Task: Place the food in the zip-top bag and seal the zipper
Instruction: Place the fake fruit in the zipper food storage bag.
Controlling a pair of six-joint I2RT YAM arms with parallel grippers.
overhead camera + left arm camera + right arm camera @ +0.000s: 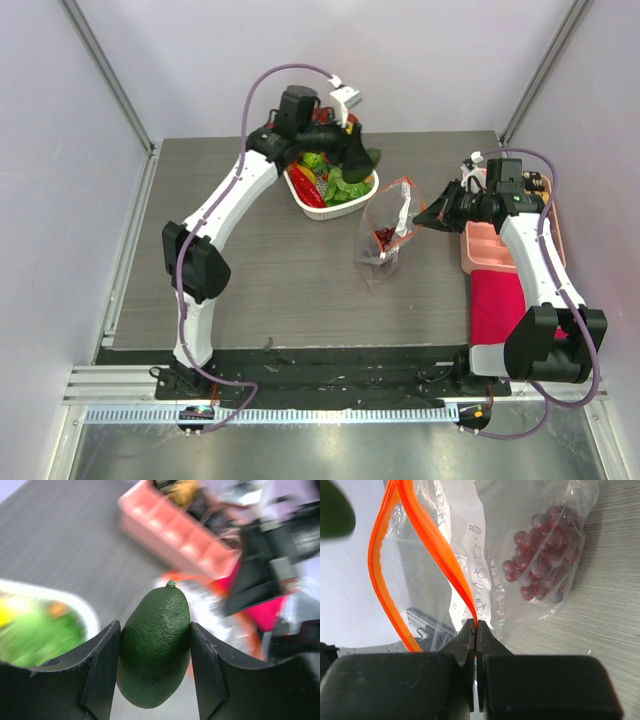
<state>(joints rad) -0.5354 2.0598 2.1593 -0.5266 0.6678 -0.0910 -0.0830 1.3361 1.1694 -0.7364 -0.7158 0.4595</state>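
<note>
A dark green toy avocado [155,650] stands upright between the fingers of my left gripper [155,626], which is shut on it, above the right end of the white basket [322,212]. The avocado also shows as a dark blur [334,510] in the right wrist view. The zip-top bag [380,250] hangs over the table's middle with its mouth open. Purple grapes [542,565] lie in its bottom. My right gripper [476,626] is shut on the orange zipper [447,555] at the bag's right edge and holds it up [432,215].
The white basket holds green leaves [343,186], a red pepper [308,192] and a yellow piece. A pink divided tray [492,245] stands at the table's right edge, with a magenta cloth [495,305] in front of it. Whitish walls enclose the table.
</note>
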